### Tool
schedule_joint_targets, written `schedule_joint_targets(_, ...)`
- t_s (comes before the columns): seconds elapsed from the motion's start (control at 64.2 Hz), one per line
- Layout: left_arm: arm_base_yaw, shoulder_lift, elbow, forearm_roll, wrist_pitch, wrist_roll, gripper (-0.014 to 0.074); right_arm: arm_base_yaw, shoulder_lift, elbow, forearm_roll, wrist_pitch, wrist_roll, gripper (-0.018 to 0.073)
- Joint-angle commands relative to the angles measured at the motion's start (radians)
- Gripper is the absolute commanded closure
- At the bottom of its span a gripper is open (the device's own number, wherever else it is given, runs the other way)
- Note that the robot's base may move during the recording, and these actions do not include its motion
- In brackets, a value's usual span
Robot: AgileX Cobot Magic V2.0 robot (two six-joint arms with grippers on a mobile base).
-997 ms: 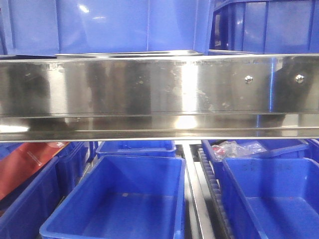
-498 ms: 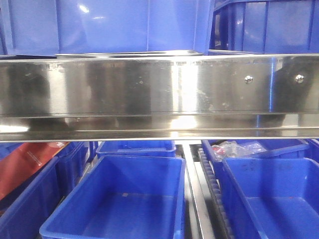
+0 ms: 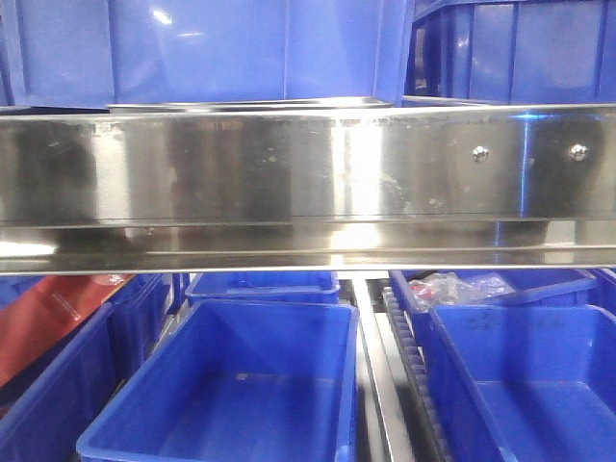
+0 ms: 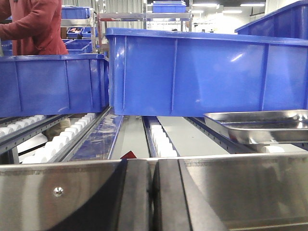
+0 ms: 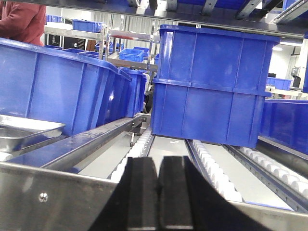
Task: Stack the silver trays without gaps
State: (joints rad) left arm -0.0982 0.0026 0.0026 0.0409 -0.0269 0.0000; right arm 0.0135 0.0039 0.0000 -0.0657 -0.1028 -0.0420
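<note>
Reaching in over the shelf edge appears to be the step in hand, since neither arm has hold of anything. The left gripper [image 4: 152, 192] shows its two black pads pressed together with nothing between them. The right gripper [image 5: 158, 192] is clenched on itself in the same way. Both sit low, just in front of the steel shelf rail [image 3: 241, 173].

Locate the silver tray [image 4: 260, 126] on the shelf. The left wrist view shows it to the right and the right wrist view shows it at the far left, so judge it to lie between the two arms. From the front, only its rolled rim [image 3: 250, 102] shows, just above the rail. You cannot tell from these views whether it is one tray or several already nested. No separate second tray is visible.

The next move probably calls for the following:
- Release the pads before closing on the rim, because a clenched pincer cannot take a thin rolled edge.
- Rise clear of the rail before travelling sideways toward the tray.

Check the edges and open room:
- The large blue bin [image 4: 202, 72] stands close behind the tray, so expect little room beyond its far rim.
- The stacked bins [image 5: 211, 82] close off the roller lane [image 5: 214, 168] ahead of the right arm.
- The bare lane directly ahead of the left arm is open as far as the bin wall.
- A person in red [image 4: 33, 24] stands beyond the bins, well apart.
</note>
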Motion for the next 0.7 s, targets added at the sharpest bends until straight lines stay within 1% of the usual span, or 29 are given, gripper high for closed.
schedule_joint_targets(0.0,-0.006,-0.003,-0.003,0.0,-0.017,0.0,0.0602,-0.001,-0.004,0.0,0.001,-0.031,-0.005,0.0629)
schedule_joint_targets(0.125,-0.006,-0.003,-0.003,0.0,-0.026,0.0,0.0602,-0.001,-0.004,0.0,0.001,-0.035,-0.005,0.0629)
schedule_joint_targets(0.187,-0.006,-0.003,-0.003,0.0,-0.063,0.0,0.0602,-0.001,-0.004,0.0,0.001,-0.041,-0.005,0.0629)
schedule_joint_targets(0.327,-0.006,-0.003,-0.003,-0.009,-0.2,0.0,0.0602,-0.001,-0.004,0.0,0.001,-0.193,-0.005,0.0629)
schedule_joint_targets(0.374,-0.006,-0.003,-0.011,-0.009,-0.217,0.0,0.0602,-0.001,-0.004,0.0,0.001,-0.248,0.03,0.0629)
schedule_joint_targets(0.389,-0.006,-0.003,-0.025,-0.012,-0.217,0.0,0.0602,-0.001,-0.004,0.0,0.001,-0.26,0.061,0.0629)
schedule_joint_targets(0.421,-0.006,-0.003,-0.047,-0.021,-0.198,-0.011,0.0602,-0.001,-0.004,0.0,0.001,-0.272,0.121,0.0629)
schedule_joint_targets(0.483,-0.006,-0.003,-0.121,-0.08,-0.091,-0.012,0.0602,-0.001,-0.004,-0.031,0.001,-0.23,0.2,0.0629)
schedule_joint_targets(0.514,-0.006,-0.003,-0.155,-0.105,-0.038,-0.012,0.0602,-0.001,-0.004,-0.066,0.001,-0.169,0.228,0.0629)
schedule_joint_targets(0.561,-0.006,-0.003,-0.222,-0.115,0.071,-0.012,0.0602,-0.001,-0.004,-0.128,0.001,-0.046,0.249,0.0629)
schedule_joint_targets(0.608,-0.006,0.005,-0.277,-0.115,0.148,-0.012,0.0602,-0.001,-0.004,-0.193,0.001,0.096,0.251,0.0629)
schedule_joint_targets(0.685,-0.006,0.044,-0.362,-0.09,0.252,-0.012,0.0602,-0.001,0.02,-0.289,0.001,0.253,0.251,0.0629)
